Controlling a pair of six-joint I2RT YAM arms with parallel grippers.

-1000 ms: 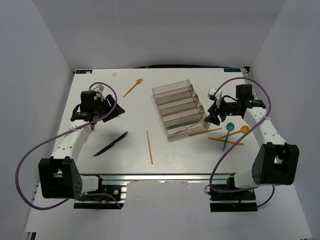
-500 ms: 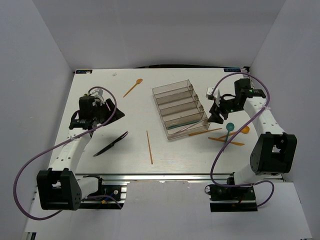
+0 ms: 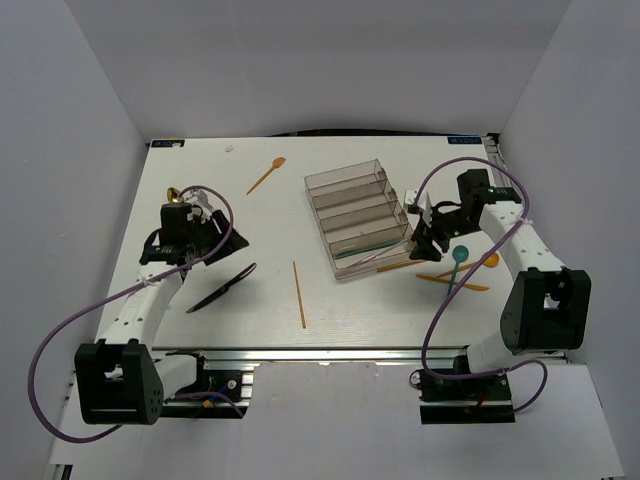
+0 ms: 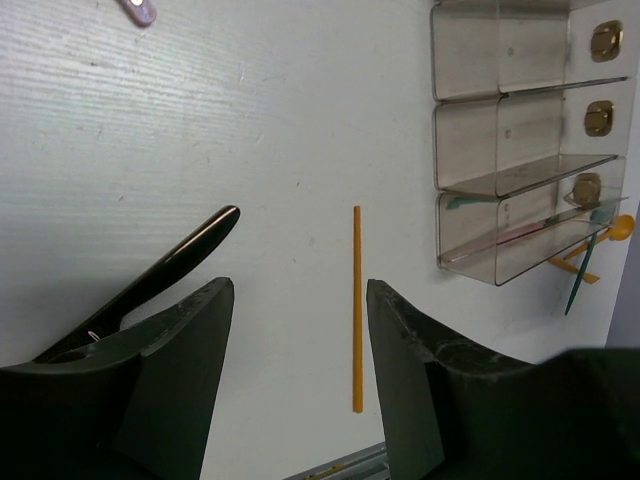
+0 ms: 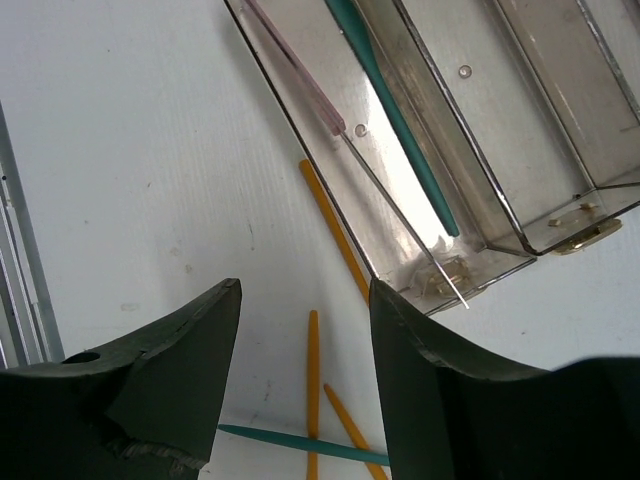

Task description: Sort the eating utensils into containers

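Four-slot tray: top view, on table, right of centre, stepped, clear brownish
slots: teal utensil and silver-grey utensil in the nearest
left gripper: left of tray, well apart; grip unreadable from above
right gripper: at tray's near right corner; grip unreadable from above too
loose items: black utensil just near of left gripper; orange stick mid-table; orange spoon far side; teal spoon and orange utensils right of tray
left wrist, gripper: spread wide, nothing held
left wrist, below: black utensil by one finger, orange stick in the gap, flat on table; tray upper right
right wrist, gripper: spread wide, nothing held, just off tray corner
right wrist, slots: silver-grey utensil in lowest slot, tip past corner rim; teal utensil in same slot
right wrist, table: orange utensils just beside tray wall
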